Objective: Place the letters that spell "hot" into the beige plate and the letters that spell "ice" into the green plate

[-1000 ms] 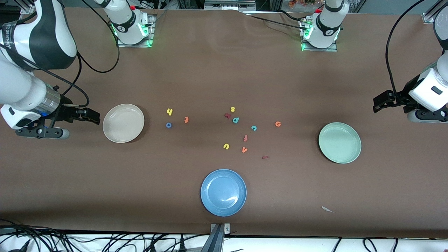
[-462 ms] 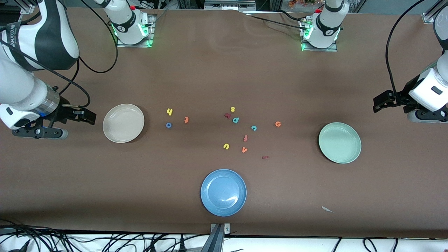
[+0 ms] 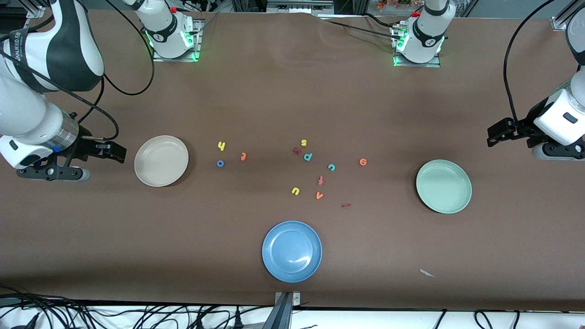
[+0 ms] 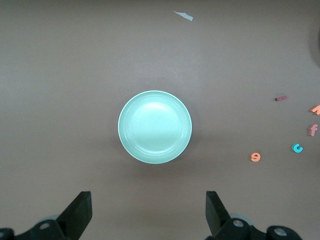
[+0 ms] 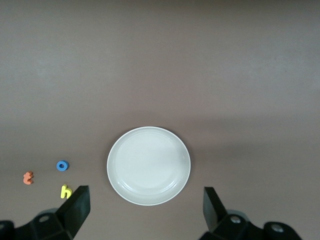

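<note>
Right gripper [image 3: 119, 152] spread wide, nothing held, frame's left edge beside beige plate [image 3: 161, 160]. Left gripper [image 3: 496, 131] likewise spread, empty, right edge above green plate [image 3: 443, 186].

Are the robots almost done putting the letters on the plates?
Not yet. Nothing looks done: the beige plate and green plate hold no letters. Nothing is in hand: the right gripper by the beige plate and the left gripper near the green plate are open. Left: yellow h, blue o, orange t, red i, teal c, orange e.
</note>
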Robot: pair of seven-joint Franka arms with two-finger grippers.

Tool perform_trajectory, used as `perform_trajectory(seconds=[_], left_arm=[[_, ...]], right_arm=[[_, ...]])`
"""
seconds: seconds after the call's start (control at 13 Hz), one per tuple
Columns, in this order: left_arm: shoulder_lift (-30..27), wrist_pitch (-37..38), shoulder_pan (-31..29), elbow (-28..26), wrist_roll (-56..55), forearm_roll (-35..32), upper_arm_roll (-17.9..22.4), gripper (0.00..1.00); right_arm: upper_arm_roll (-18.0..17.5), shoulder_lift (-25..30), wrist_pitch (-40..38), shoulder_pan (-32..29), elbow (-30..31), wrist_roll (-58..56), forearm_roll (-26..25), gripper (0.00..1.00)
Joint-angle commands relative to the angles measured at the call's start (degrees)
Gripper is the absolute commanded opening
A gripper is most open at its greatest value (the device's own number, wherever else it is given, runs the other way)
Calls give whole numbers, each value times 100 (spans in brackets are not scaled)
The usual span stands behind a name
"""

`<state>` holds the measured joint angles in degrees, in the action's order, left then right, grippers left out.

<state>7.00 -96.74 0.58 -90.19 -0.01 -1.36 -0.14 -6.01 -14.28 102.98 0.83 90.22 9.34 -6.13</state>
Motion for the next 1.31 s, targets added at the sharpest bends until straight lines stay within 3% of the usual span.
perform_trajectory(seconds=[0.0,1.23], left_arm=[[-67,-56,-32,-69,124,75,-4,100],[-67,-56,-32,-69,124,75,-4,100]], right_arm=[[-32,39,-59,5,-13,41,-46,100],[-111,39,-94,14,31,85,-38,99]])
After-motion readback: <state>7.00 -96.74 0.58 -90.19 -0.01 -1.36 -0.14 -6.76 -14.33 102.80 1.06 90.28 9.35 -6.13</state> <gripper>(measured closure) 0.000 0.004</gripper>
